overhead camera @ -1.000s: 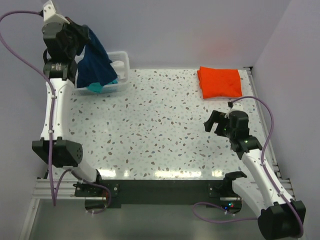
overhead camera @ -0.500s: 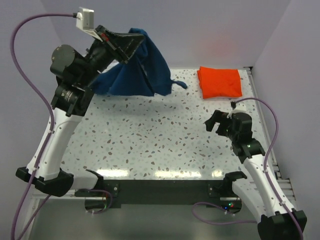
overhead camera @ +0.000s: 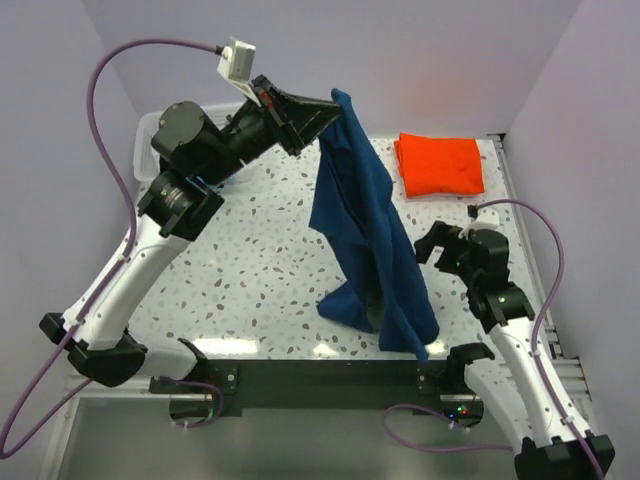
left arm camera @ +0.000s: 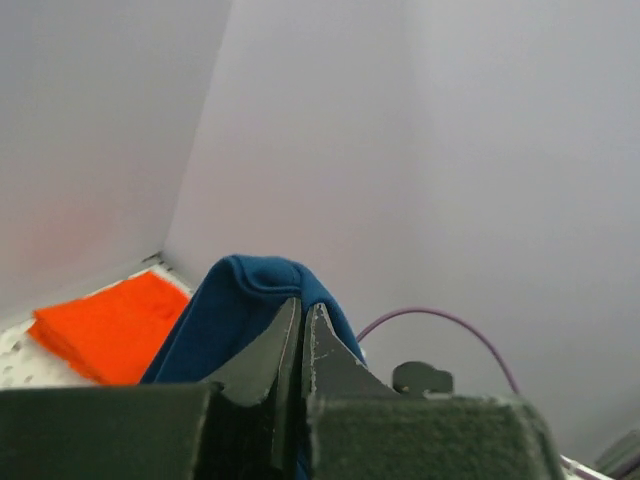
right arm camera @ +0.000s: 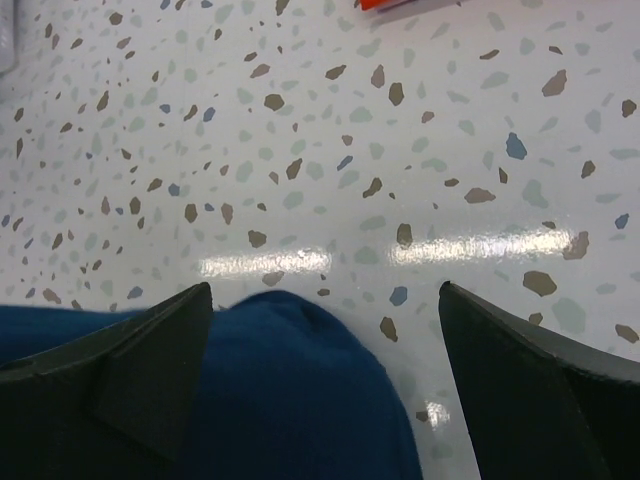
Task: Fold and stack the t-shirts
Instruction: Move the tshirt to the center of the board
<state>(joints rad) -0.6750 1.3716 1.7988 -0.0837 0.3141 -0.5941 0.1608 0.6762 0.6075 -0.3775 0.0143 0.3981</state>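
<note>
Desk (overhead camera: 260,260): left half and middle are bare and give room to spread. The navy t-shirt (overhead camera: 370,240) hangs as a long twisted strip from above the far-middle down to a bunched tail at the near edge, right of centre, and the folded orange t-shirt (overhead camera: 440,165) lies at the far right corner. Left pincer (overhead camera: 322,105) is pressed together on the navy's top fold, and right pincer (overhead camera: 432,246) is spread and empty, just beside the hanging cloth near the right edge. Risk: the tail sits so near the near edge that it may slip off, or the shirt may land twisted; the right pincer could also snag it.
</note>
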